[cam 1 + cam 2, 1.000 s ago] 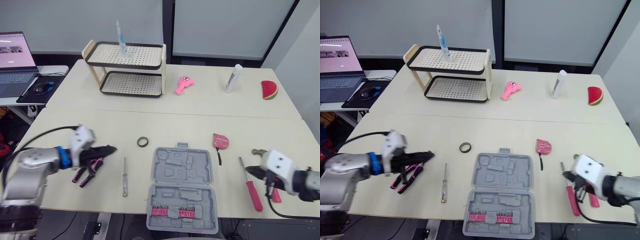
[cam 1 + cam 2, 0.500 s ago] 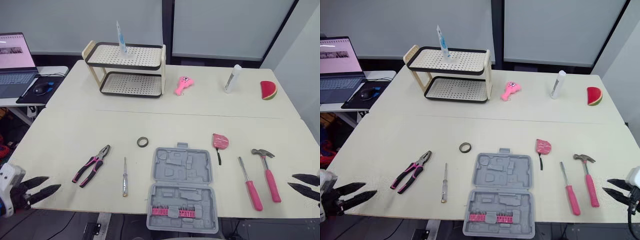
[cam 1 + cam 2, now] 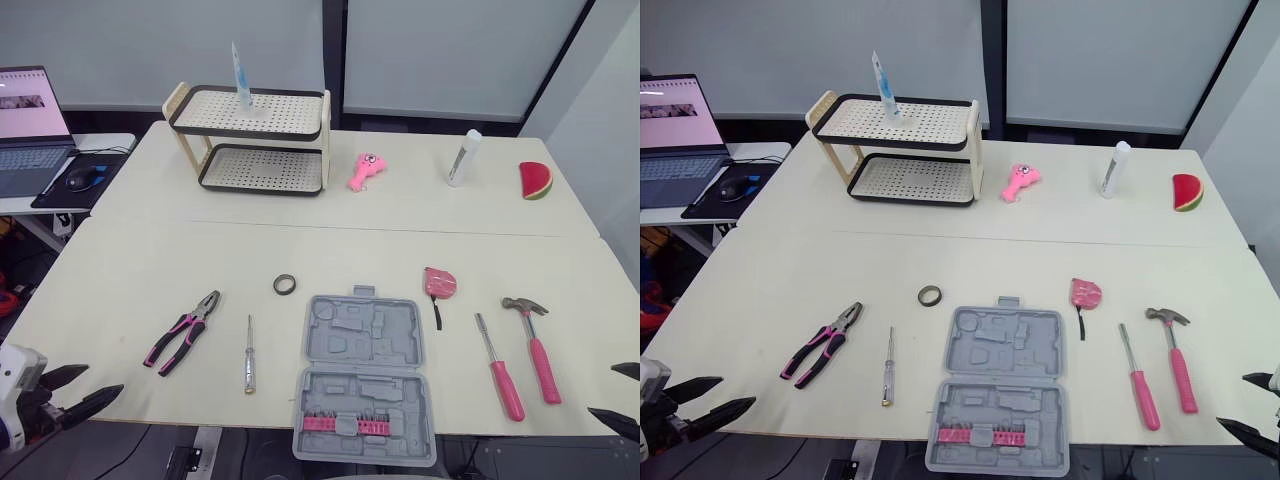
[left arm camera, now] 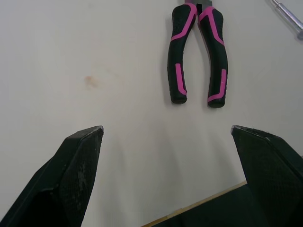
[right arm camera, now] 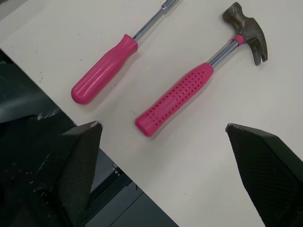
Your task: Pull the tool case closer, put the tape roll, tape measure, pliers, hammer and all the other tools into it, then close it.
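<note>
left gripper (image 3: pixel 104 380), right gripper (image 3: pixel 603 389) both released, empty; tool case (image 3: pixel 365 375) between them; best to grip its rim squarely, drag straight

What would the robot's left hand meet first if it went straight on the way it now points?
Probably the black-and-pink pliers: their handle ends lie ahead of the open left hand, slightly off-centre; depth is unclear.
</note>
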`<act>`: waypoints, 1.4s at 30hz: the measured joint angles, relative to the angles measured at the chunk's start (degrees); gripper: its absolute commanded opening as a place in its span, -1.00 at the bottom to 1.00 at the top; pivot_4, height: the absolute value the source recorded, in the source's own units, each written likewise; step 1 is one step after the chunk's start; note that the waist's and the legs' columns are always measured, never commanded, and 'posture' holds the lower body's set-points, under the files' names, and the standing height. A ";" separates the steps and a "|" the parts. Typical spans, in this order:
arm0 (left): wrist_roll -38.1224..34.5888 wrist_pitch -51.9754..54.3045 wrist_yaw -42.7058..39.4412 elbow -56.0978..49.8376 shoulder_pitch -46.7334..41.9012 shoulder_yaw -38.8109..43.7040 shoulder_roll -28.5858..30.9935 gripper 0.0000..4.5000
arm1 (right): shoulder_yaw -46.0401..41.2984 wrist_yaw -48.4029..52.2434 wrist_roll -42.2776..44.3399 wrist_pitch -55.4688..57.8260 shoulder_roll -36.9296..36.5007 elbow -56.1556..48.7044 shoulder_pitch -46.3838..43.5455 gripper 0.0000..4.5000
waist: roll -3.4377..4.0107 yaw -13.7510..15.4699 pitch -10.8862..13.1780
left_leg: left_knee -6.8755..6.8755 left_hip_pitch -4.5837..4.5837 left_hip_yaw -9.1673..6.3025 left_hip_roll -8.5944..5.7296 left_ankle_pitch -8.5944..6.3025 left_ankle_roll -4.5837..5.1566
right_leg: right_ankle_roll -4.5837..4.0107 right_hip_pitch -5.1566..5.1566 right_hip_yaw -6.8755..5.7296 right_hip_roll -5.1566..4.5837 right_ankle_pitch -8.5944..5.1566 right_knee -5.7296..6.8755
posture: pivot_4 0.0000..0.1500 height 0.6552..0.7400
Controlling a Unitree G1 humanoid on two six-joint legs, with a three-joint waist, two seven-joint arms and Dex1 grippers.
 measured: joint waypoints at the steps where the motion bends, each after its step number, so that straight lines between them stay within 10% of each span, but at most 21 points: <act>1: -0.12 0.03 -0.01 -0.38 0.07 0.00 0.00 1.00 | 0.13 -0.06 0.16 0.08 0.00 -0.08 -0.53 1.00 | 0.00 -0.01 0.00 | 0.00 0.00 0.00 0.00 0.00 0.00 | 0.00 0.00 0.01 0.00 0.00 0.00 | 1.00 0.88; 21: 0.97 3.30 -5.81 -15.01 -29.12 -24.27 4.10 1.00 | 33.37 -17.45 16.77 24.96 -0.20 -29.72 -36.45 1.00 | 0.17 0.28 0.35 | -0.02 -0.33 -0.18 -0.03 -0.02 -0.02 | -0.01 -0.23 -0.08 0.04 0.02 -0.09 | 1.00 0.88; 29: 8.27 -4.91 -10.99 -0.07 -46.49 -38.05 -2.41 0.17 | 44.92 -25.17 15.26 29.63 4.38 -29.41 -44.73 1.00 | 0.28 0.29 0.42 | 0.01 -0.44 -0.24 -0.07 -0.01 0.00 | -0.04 -0.38 -0.11 0.07 0.01 -0.03 | 1.00 0.88; 42: 19.35 -17.08 -10.98 21.22 -61.40 -47.46 -12.44 0.17 | 49.60 -29.88 14.02 31.36 6.79 -29.87 -45.37 1.00 | 0.26 0.24 0.41 | 0.14 -0.53 -0.43 -0.08 0.01 0.02 | -0.03 -0.37 -0.28 0.09 0.02 0.08 | 1.00 0.88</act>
